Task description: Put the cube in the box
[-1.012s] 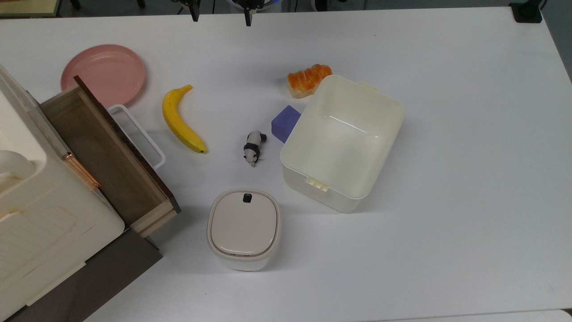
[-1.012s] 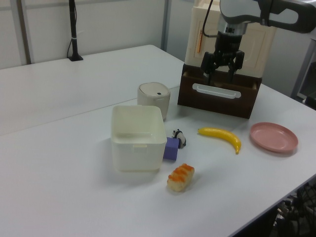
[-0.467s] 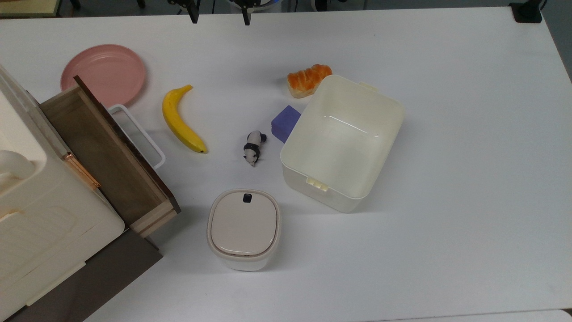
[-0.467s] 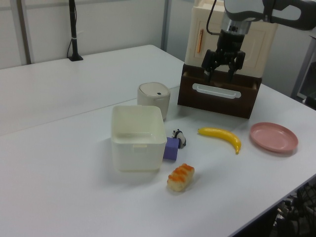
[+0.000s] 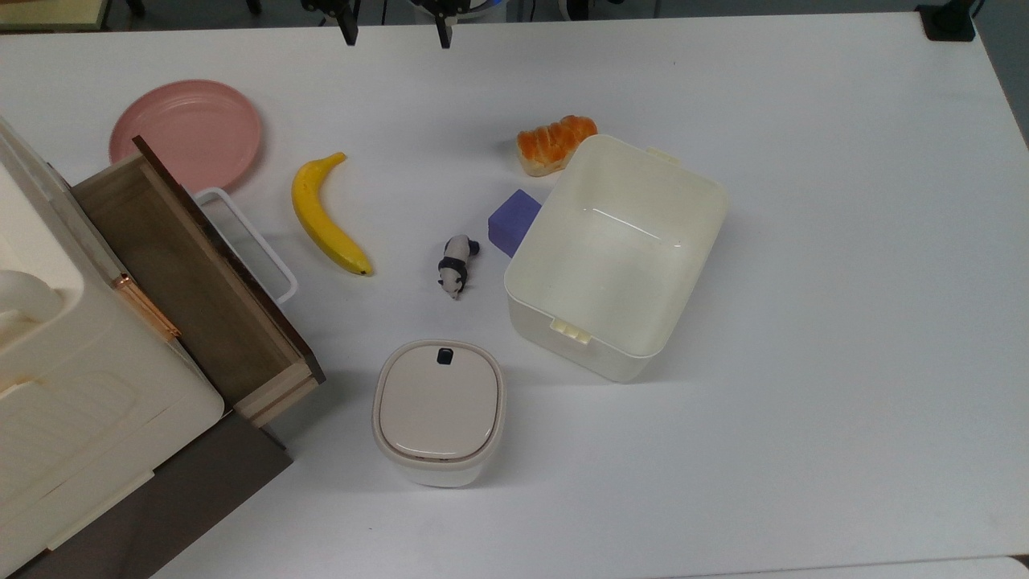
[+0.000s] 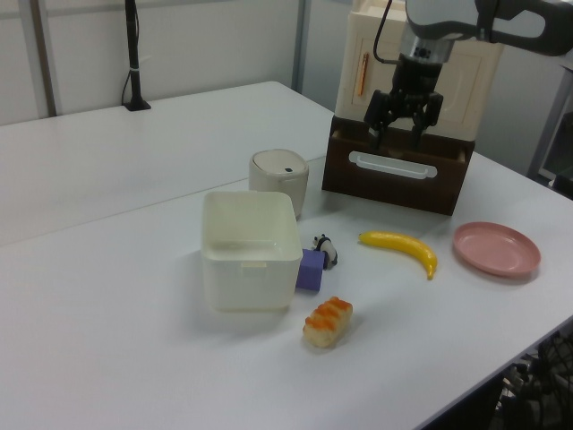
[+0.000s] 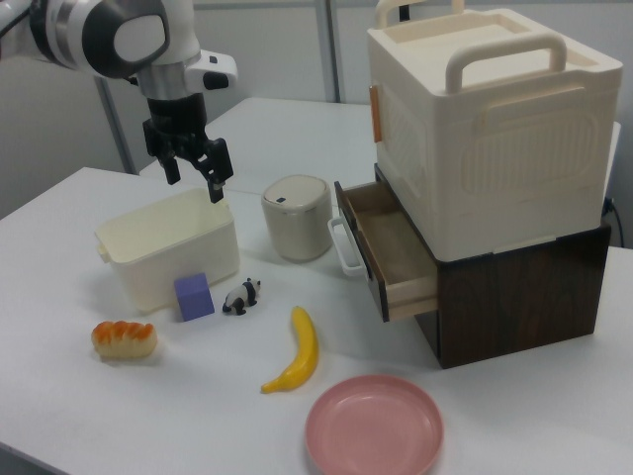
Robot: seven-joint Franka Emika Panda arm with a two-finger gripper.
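Purple cube point(image 7: 194, 295) sits on the desk point(image 7: 59, 396) against the box point(image 7: 168, 247), well below the wide-open, empty claw point(image 7: 194, 175).

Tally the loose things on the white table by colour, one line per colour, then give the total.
Purple: 1, the cube
Cream-white: 2, the box and the lidded container
Yellow: 1, the banana
Pink: 1, the plate
Orange: 1, the bread
Black and white: 1, the toy panda
Total: 7
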